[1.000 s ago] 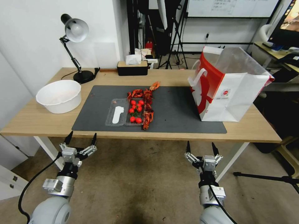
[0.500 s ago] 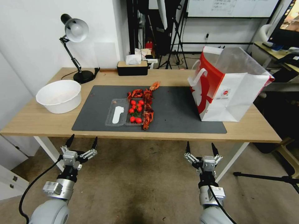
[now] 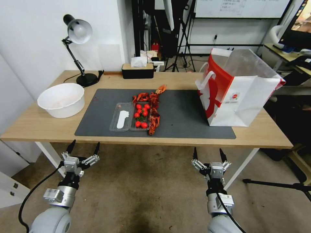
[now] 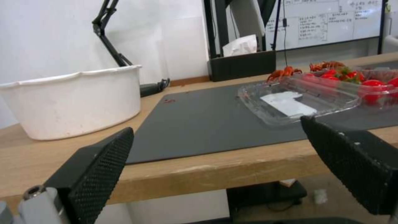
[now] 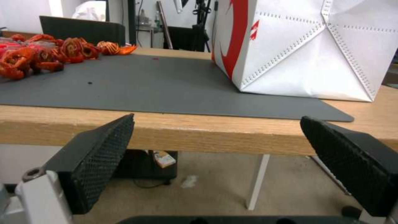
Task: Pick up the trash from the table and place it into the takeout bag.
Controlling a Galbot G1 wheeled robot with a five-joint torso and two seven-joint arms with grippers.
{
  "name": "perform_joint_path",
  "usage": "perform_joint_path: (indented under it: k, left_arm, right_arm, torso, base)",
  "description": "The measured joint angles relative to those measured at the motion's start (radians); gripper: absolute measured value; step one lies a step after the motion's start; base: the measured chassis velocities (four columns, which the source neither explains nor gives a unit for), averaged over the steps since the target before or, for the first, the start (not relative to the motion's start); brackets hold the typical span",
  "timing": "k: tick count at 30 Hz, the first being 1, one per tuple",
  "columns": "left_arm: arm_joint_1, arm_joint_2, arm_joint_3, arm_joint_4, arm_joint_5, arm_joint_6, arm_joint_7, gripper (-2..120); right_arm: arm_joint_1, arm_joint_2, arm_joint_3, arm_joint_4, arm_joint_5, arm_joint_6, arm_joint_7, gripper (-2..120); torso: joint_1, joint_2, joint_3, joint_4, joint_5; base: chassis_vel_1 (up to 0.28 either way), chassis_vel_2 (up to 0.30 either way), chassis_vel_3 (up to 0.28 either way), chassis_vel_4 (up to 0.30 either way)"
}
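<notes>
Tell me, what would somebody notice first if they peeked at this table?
Probably the bright red crayfish shells heaped in the middle of the dark grey mat, beside a clear tray of small red tomatoes. Next, the big red-and-white takeout bag standing open at the mat's right end. Below the table's front edge, the left pincer and right pincer hang open.

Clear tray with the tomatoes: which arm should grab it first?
Probably left. The clear tray sits left of the mat's centre, nearer the open left gripper. The open right gripper hangs below the table edge, nearer the takeout bag.
</notes>
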Motion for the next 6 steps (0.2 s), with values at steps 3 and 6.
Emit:
perform_joint_path:
  k: [3, 6]
  left_arm:
    - [0.0, -0.001, -0.001, -0.002, 0.0, 0.001, -0.001, 100]
    - [0.001, -0.001, -0.003, -0.004, 0.0, 0.001, -0.002, 100]
  right_arm:
    - [0.001, -0.002, 0.0, -0.001, 0.0, 0.004, -0.003, 100]
    - [0.004, -0.005, 0.0, -0.001, 0.001, 0.009, -0.006, 100]
  torso:
    - [0.0, 0.0, 0.0, 0.0, 0.0]
    - [0.0, 0.0, 0.0, 0.0, 0.0]
  base:
    - [0.0, 0.0, 0.0, 0.0]
    - [0.0, 0.0, 0.0, 0.0]
